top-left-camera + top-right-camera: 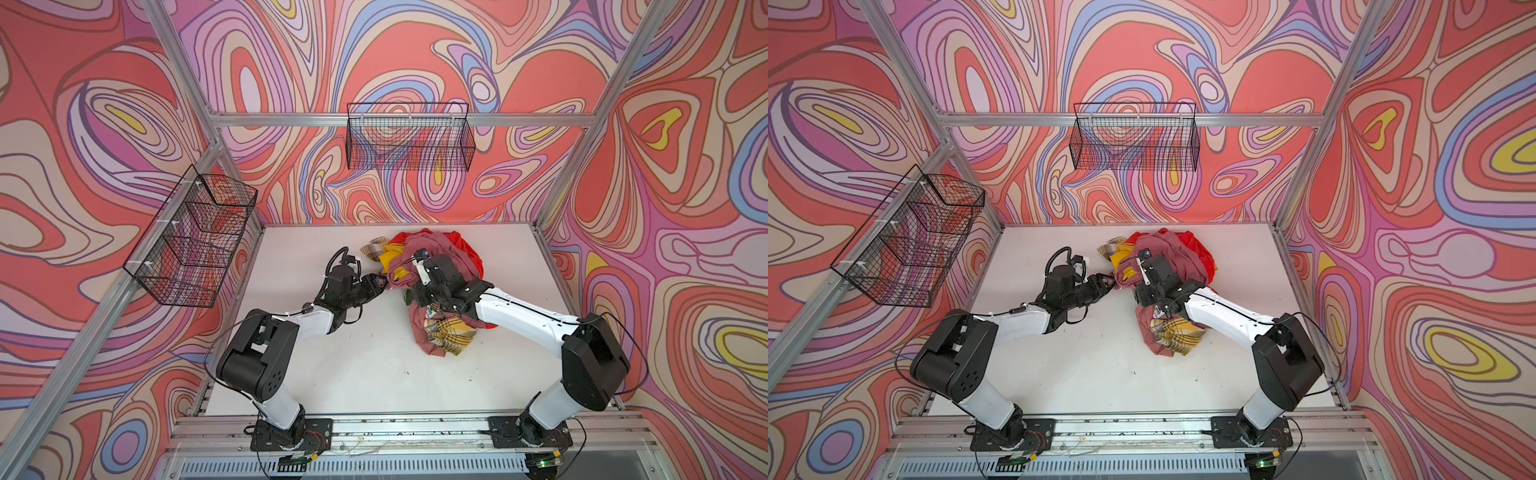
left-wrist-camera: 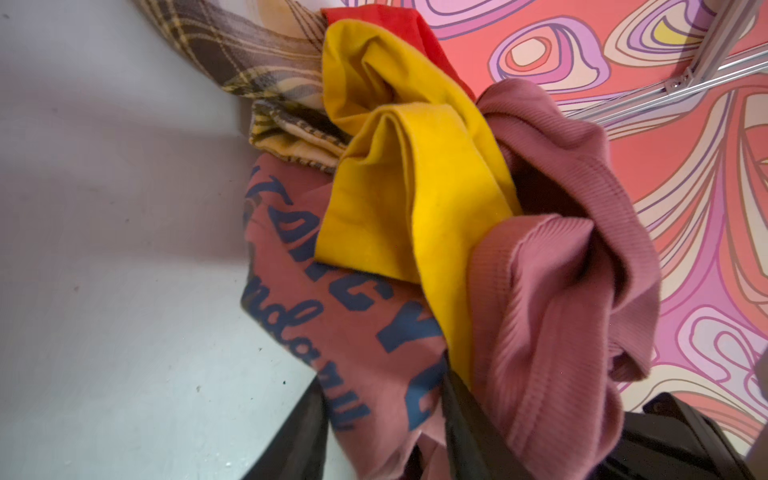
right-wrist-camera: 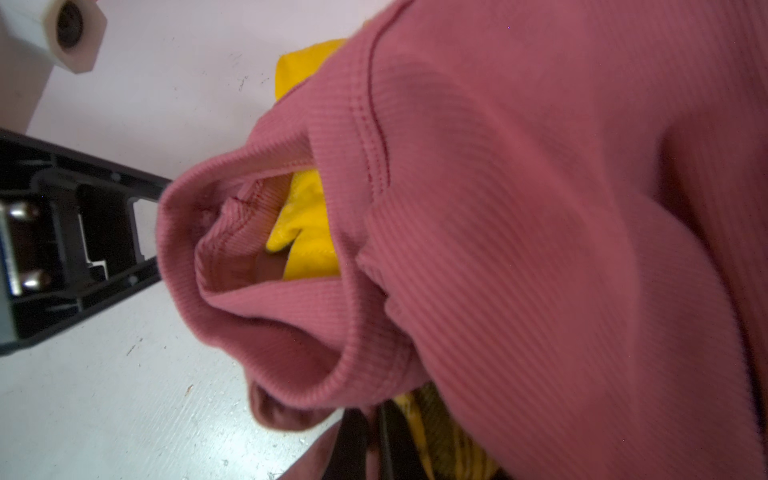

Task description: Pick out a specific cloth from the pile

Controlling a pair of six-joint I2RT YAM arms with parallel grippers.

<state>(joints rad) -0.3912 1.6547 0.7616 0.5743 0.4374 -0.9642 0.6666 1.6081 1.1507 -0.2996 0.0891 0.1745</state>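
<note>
The pile point(image 1: 444, 243) of red, pink, yellow and plaid cloths lies at the back right of the white table point(image 1: 353, 361). At its left edge my left gripper point(image 1: 384, 284) point(image 2: 384, 382) has its fingers on both sides of the cloth point(image 2: 332, 332), smooth dusty pink with blue lettering, and is closing on a fold of it. My right gripper point(image 3: 374, 415) is shut with pink fabric between its fingers. A larger ribbed pink cloth point(image 3: 540, 249) drapes over it, hiding its fingertips in both top views. A white label point(image 1: 432, 311) shows by the plaid cloth point(image 1: 446, 334).
A yellow cloth point(image 2: 415, 187) lies folded over the printed pink one. Wire baskets hang on the back wall point(image 1: 409, 137) and the left wall point(image 1: 195, 237). Bare table stretches in front of the arms, towards the rail.
</note>
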